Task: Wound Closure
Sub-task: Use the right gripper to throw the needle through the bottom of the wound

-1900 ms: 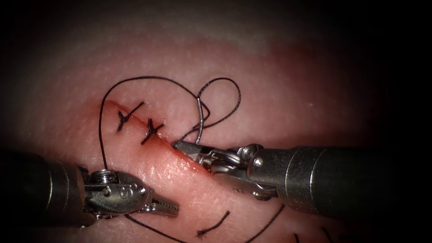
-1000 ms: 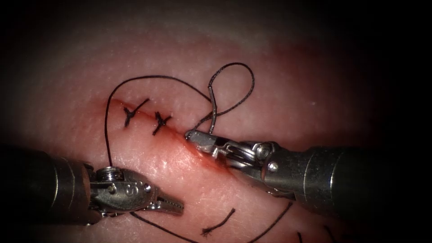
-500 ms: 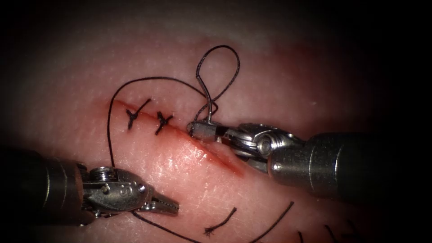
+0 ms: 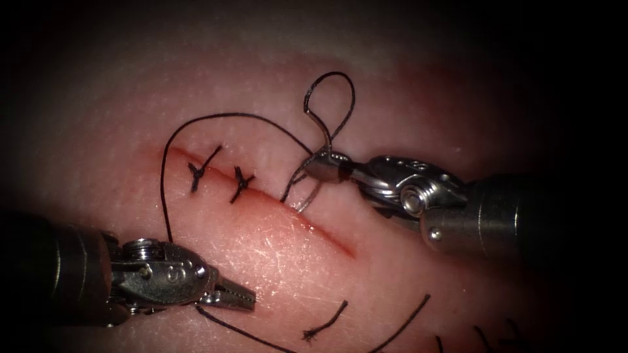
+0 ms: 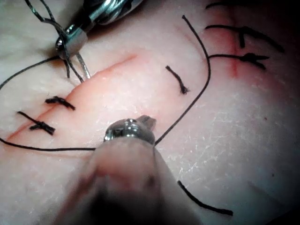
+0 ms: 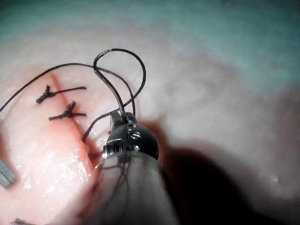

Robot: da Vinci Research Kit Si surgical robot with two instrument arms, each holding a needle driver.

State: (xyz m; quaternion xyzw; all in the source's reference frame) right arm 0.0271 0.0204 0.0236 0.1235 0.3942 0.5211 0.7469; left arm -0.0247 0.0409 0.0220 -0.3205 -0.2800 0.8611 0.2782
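My right jaws [image 4: 313, 167] pinch the needle [image 4: 313, 196] mid-curve, now lifted to 2 o'clock off the cut [image 4: 307, 223], tip down at the cut's edge. Left jaws [image 4: 245, 299] pressed together, empty, at 7 o'clock. Thread [image 4: 196, 124] trails looped.

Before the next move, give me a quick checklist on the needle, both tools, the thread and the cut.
1. Needle held: ok. The right tool is shut on the needle, gripping it partway along its curve.
2. Needle point: cannot tell. It runs down toward the cut at; whether it has entered the tissue is unclear.
3. Left tool: ok. Jaws shut, holding nothing visible, resting left of the cut.
4. Thread: not ok. It loops around the needle near the right tool.
5. Two finished stitches: ok, knots sit across the cut.
6. Rest of the cut: not ok, lies open.
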